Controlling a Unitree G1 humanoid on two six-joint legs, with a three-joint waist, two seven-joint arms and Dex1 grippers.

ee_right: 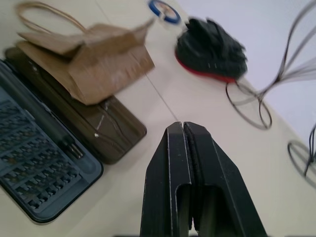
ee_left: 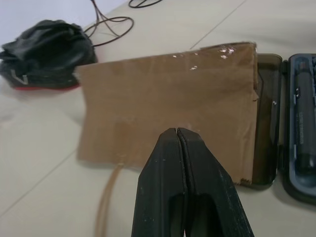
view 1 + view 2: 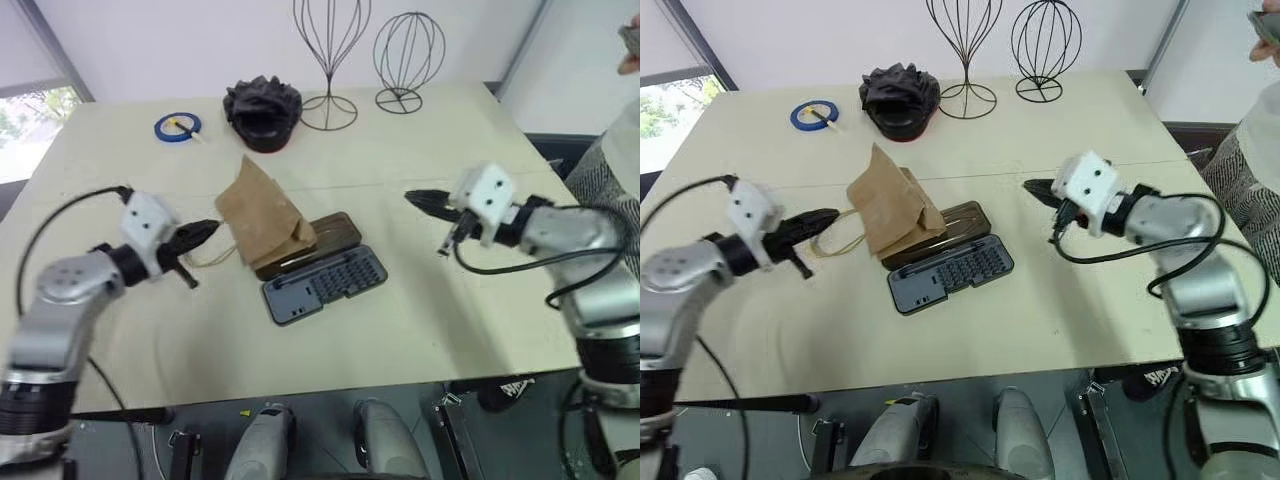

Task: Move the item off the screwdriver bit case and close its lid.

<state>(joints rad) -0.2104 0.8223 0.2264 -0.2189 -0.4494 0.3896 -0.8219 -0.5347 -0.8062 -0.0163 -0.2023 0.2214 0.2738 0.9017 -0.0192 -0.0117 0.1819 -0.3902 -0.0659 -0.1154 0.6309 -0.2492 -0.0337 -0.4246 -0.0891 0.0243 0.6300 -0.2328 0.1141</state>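
Paper bag [image 3: 262, 214] lies on the open lid [image 3: 325, 237].

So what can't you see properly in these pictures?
- Lid: partly covered by the paper bag in the eye views, so its latch can't be made out.
- Bits in the grey tray: too small to tell apart in the eye views, blurred in the right wrist view.
- Bag's inside: hidden by its own paper.
- Person: cut off by the right edge.
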